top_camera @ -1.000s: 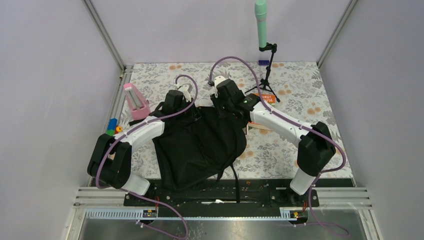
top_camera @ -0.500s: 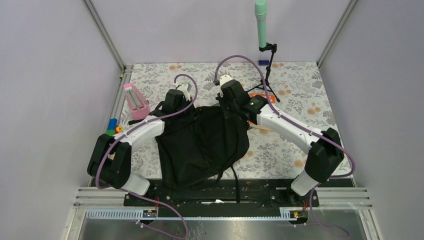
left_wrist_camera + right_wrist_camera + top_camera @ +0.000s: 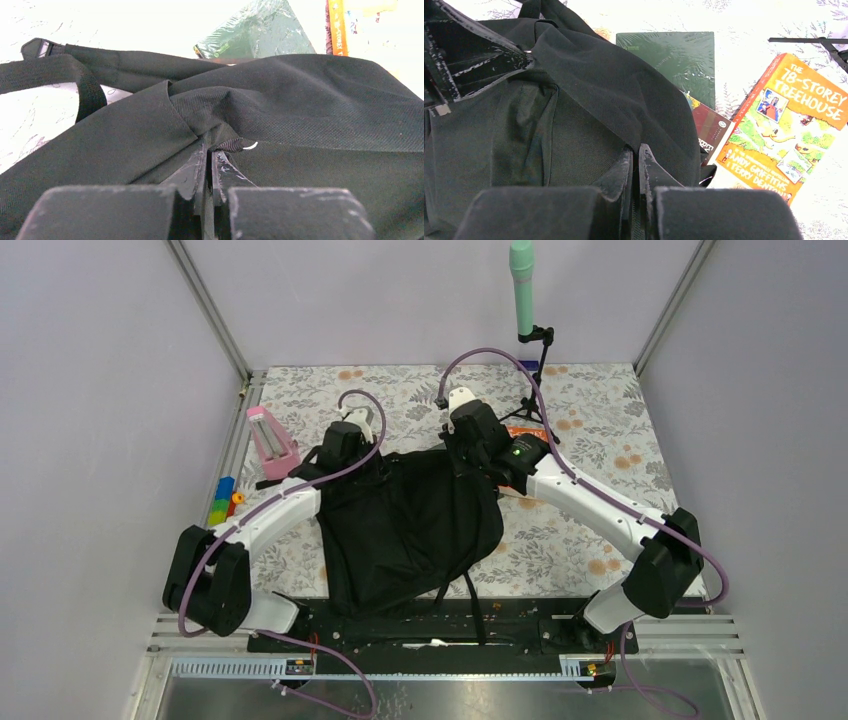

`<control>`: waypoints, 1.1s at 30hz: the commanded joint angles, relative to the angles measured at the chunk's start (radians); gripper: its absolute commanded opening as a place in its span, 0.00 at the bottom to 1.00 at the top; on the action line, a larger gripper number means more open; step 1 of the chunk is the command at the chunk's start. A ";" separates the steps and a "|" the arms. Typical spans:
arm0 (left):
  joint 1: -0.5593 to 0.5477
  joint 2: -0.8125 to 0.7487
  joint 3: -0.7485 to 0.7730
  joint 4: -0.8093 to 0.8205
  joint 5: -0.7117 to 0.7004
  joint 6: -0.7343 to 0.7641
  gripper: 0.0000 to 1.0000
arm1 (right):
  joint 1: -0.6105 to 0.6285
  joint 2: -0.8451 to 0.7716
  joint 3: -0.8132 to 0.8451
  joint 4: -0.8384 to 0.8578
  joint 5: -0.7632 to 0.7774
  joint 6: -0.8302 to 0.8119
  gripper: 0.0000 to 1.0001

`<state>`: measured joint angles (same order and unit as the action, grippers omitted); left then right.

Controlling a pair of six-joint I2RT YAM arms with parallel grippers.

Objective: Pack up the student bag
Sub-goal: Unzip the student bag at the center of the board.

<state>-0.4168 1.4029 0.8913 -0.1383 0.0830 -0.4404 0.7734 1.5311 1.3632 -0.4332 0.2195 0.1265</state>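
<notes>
Student bag [image 3: 410, 525] stretched rightward; left end effector [image 3: 209, 148], right end effector [image 3: 635, 150] pinching it; floral tablecloth [image 3: 600, 420].

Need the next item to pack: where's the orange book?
In the right wrist view, right side: the orange book lies flat beside a dark red book, right of the bag.

Floral table [image 3: 570, 545] holds student bag [image 3: 410, 525], 3 books [image 3: 791, 130], blocks [image 3: 222, 500].

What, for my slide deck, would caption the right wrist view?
Right gripper shut on fabric of the student bag, orange Treehouse book lying beside it.
</notes>
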 commanded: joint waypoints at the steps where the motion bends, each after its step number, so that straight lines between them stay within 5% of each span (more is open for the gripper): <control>1: 0.038 -0.069 -0.038 -0.107 -0.121 0.003 0.00 | -0.008 -0.083 0.017 0.028 0.102 0.001 0.00; 6: 0.038 -0.110 -0.058 -0.086 0.007 0.040 0.00 | -0.009 -0.088 0.019 0.027 0.050 0.020 0.00; 8: 0.038 -0.127 -0.062 -0.067 0.040 0.045 0.03 | -0.008 -0.101 0.013 0.028 0.018 0.028 0.13; 12: 0.038 -0.159 -0.047 -0.059 0.090 0.038 0.35 | -0.008 -0.150 -0.029 0.026 -0.005 0.041 0.57; 16: 0.034 -0.218 -0.041 -0.055 0.116 0.012 0.62 | -0.009 -0.226 -0.104 0.014 -0.003 0.059 0.71; 26: -0.149 -0.300 -0.065 0.046 0.087 -0.173 0.73 | -0.009 -0.376 -0.344 -0.033 0.028 0.169 0.67; 33: -0.304 -0.238 -0.051 0.124 0.031 -0.261 0.74 | -0.008 -0.443 -0.449 -0.024 0.034 0.223 0.44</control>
<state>-0.6674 1.1305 0.8307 -0.1070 0.1669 -0.6315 0.7712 1.1427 0.9436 -0.4747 0.2260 0.2981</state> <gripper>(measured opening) 0.734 0.489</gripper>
